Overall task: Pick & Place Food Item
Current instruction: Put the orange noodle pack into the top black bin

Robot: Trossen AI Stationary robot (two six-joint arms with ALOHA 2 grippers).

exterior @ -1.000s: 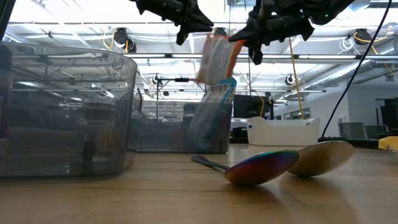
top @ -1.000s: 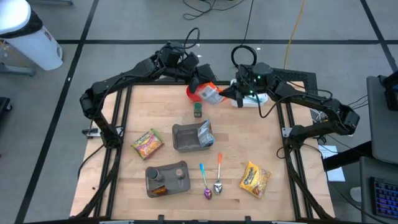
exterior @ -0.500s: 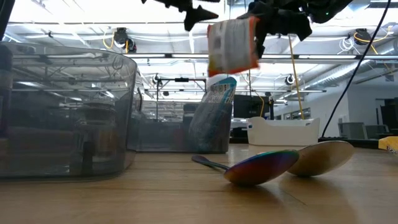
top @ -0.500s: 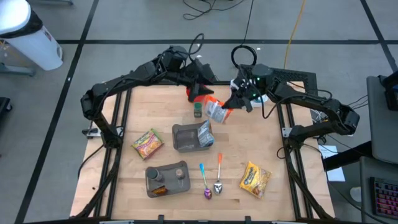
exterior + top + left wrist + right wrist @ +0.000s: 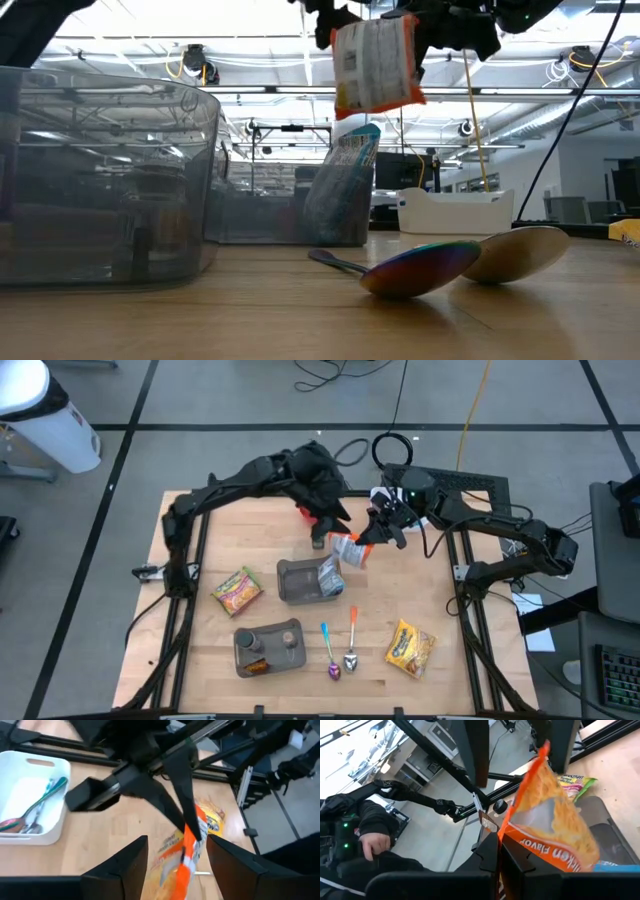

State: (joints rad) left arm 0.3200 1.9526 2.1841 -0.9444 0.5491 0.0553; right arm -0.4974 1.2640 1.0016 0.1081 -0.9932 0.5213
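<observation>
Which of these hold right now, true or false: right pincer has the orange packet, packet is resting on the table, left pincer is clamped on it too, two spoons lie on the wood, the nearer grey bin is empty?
1. The right pincer holds the orange-and-white snack packet. True.
2. The packet rests on the wooden table. False: it hangs in the air, as the low view shows.
3. The left pincer is clamped on the packet. False: its fingers stand apart either side of it.
4. Two spoons lie on the wood. True.
5. The nearer grey plastic bin is empty. False: small items sit in it.
</observation>
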